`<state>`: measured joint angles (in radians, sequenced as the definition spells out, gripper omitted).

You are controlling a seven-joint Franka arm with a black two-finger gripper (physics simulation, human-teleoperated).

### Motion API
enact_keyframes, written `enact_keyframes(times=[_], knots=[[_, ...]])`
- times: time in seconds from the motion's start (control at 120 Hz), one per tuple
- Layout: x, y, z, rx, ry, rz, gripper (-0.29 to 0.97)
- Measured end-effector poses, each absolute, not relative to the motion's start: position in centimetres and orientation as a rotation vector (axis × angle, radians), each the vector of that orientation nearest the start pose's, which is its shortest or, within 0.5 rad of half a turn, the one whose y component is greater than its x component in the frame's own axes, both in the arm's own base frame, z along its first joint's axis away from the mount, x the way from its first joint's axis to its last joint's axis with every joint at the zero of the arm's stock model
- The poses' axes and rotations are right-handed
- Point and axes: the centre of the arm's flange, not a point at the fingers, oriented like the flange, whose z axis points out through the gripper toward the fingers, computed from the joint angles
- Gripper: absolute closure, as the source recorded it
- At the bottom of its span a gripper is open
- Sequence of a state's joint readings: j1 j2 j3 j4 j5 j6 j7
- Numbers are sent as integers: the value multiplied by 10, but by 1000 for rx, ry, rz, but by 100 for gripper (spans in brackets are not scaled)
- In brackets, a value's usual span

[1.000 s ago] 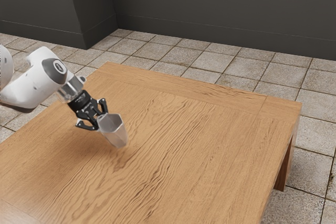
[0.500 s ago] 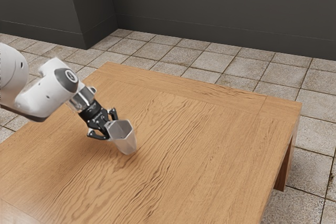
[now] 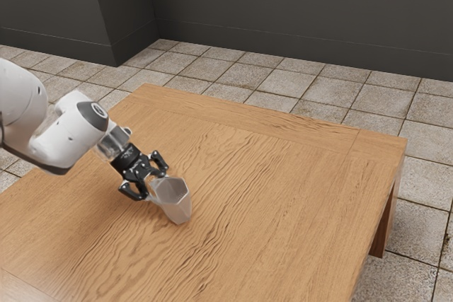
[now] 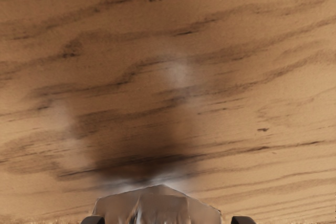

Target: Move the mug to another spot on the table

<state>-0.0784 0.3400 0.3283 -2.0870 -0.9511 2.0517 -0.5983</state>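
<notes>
At the lower left of the exterior view, the black gripper [image 3: 147,180] was closed on the grey mug [image 3: 172,199], its fingers pressing the cup from two sides near the rim. The mug leaned over, mouth up and toward the exterior view's left, low over the wooden table [image 3: 283,175]. I couldn't quite tell whether its base touched the wood. In the wrist view its blurred body [image 4: 157,205] sat under the hand, above its own shadow. I judged the move partway done: setting it upright and letting go remained.
</notes>
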Motion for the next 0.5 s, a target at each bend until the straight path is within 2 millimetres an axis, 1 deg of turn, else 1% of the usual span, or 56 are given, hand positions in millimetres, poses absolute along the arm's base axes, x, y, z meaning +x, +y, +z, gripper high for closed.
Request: enact_keyframes(times=[0.092,0.2,0.333,0.5], knots=[[551,92,254,1854,1668,-538,25],[551,91,251,1842,1662,-548,15],[550,90,249,1833,1657,-555,8],[549,90,247,1833,1652,-559,4]])
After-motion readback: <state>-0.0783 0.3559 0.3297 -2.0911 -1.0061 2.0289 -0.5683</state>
